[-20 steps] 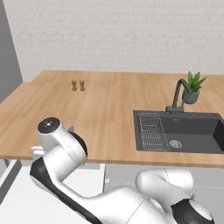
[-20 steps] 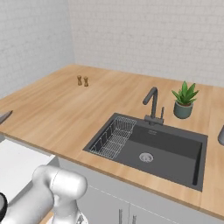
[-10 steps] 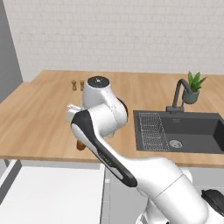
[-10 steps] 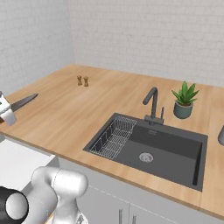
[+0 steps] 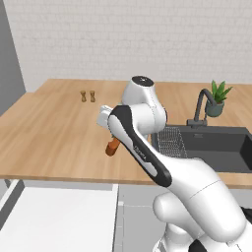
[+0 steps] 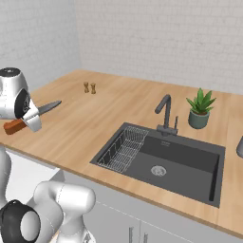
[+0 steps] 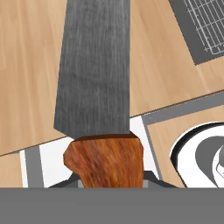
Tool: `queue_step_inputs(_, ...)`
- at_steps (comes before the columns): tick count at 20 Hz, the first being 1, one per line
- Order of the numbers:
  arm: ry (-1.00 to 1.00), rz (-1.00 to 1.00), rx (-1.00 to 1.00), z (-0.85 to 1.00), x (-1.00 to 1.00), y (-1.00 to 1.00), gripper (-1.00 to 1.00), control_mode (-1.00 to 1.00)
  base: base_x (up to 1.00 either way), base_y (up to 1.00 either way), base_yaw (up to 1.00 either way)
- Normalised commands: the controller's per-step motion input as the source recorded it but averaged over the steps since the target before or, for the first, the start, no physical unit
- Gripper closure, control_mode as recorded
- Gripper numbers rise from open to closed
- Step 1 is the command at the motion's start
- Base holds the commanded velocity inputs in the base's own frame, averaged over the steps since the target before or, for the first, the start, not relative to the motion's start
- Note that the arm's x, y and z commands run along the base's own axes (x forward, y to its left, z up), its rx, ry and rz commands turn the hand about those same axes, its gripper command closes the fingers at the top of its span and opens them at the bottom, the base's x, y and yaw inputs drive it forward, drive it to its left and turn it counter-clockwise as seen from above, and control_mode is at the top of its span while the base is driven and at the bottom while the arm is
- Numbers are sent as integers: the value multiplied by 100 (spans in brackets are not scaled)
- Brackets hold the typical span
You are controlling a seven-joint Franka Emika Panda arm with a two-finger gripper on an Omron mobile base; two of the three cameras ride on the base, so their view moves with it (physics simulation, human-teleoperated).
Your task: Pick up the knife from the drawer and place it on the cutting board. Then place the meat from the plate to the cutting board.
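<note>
My gripper (image 6: 29,118) is shut on the knife (image 6: 47,107) and holds it level above the wooden counter's front left part. The grey blade points toward the back wall and the orange-brown handle (image 5: 113,146) points toward the counter's front edge. In the hand view the blade (image 7: 94,65) runs up the middle, and the handle (image 7: 107,159) sits between the fingertips. The white drawer (image 5: 54,216) stands pulled out below the counter edge. The cutting board, the meat and the plate are out of view.
A black sink (image 6: 166,161) with a wire rack (image 6: 122,151) and a dark faucet (image 6: 165,111) is set into the counter on the right. A potted plant (image 6: 199,108) stands behind it. Two small shakers (image 5: 87,96) stand near the back wall.
The arm has swung up from low by the drawer to over the counter, carrying the knife with it. The gripper stayed shut.
</note>
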Motion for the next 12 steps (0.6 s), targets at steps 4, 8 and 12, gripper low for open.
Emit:
queue_step_inputs(4, 9, 0, 6, -68, 7, -2, 100, -100, 0, 0, 0)
queue_step_inputs(8, 1, 0, 0, -19, 0, 0, 100, 100, -67, -15, -21)
queue_step_inputs(12, 0, 0, 0, 0, 0, 0, 100, 100, -68, -21, -68)
